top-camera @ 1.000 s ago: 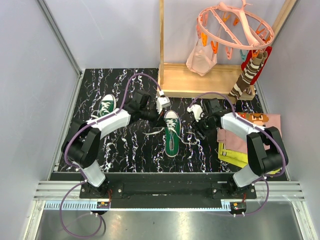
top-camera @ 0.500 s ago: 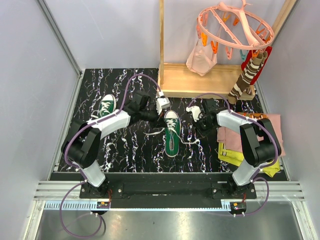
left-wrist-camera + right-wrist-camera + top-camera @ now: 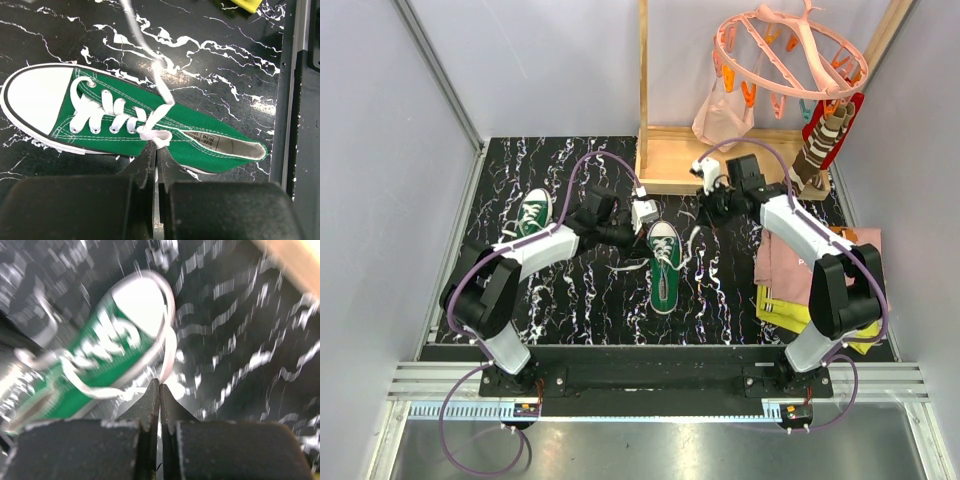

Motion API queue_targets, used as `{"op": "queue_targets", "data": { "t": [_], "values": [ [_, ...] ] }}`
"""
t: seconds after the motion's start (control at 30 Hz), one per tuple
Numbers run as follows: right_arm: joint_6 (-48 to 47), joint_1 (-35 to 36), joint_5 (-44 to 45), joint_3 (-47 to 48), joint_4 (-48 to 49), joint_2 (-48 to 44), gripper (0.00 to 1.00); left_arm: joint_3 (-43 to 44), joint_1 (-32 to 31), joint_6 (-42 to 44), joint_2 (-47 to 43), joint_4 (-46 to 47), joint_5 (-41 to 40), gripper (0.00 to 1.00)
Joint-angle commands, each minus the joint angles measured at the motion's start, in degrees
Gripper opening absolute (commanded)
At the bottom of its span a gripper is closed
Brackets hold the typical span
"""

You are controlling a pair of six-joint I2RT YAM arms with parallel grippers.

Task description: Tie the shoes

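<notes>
One green shoe lies in the middle of the black marbled table, toe pointing away from the arms. In the left wrist view this shoe fills the centre. My left gripper is shut on a white lace loop at the top eyelets; from above it sits at the shoe's left side. My right gripper is up near the wooden stand, shut on the other white lace, which runs in a slack curve back to the blurred shoe. The second shoe lies at the far left, untouched.
A wooden stand rises at the back, with a pink peg hanger, a pink cloth and a striped sock hanging there. Folded pink and yellow cloths lie at the right. A metal rail borders the near edge.
My right gripper shut on the lace beside the shoe, then swung up and back toward the wooden stand, drawing the lace out. The left gripper stayed shut at the shoe.
</notes>
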Motion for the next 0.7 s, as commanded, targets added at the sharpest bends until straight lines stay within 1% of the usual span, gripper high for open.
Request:
{"op": "queue_targets", "data": {
  "t": [0.0,0.03,0.13,0.17,0.23,0.33,0.5,0.67],
  "values": [
    [5.4,0.2,-8.1,8.0,4.4,3.5,0.00,-1.2,0.0,2.3,-3.3,5.1,2.7,0.00],
    [8.1,0.2,-10.9,11.0,5.3,4.5,0.00,-1.3,0.0,2.5,-3.4,5.1,2.8,0.00],
    [12.5,1.4,-14.2,16.5,7.2,8.4,0.00,-1.9,0.0,2.7,-3.7,5.2,2.9,0.00],
    [13.4,2.4,-14.9,17.7,7.6,10.1,0.00,-2.3,0.0,2.7,-4.2,7.1,2.9,0.00],
    [15.5,3.5,-16.9,20.6,8.4,11.8,0.00,-2.8,0.0,3.0,-4.5,7.6,3.0,0.00],
    [16.5,5.9,-18.4,22.5,8.8,14.9,0.00,-3.8,0.0,3.9,-5.2,8.0,3.1,0.00],
    [16.6,9.4,-20.0,23.1,9.4,19.0,0.00,-5.4,0.0,4.5,-6.3,8.4,2.6,0.00],
    [17.5,10.2,-22.2,23.8,9.6,21.2,0.00,-6.8,0.0,4.0,-6.7,9.2,1.6,0.00]
  ]
}}
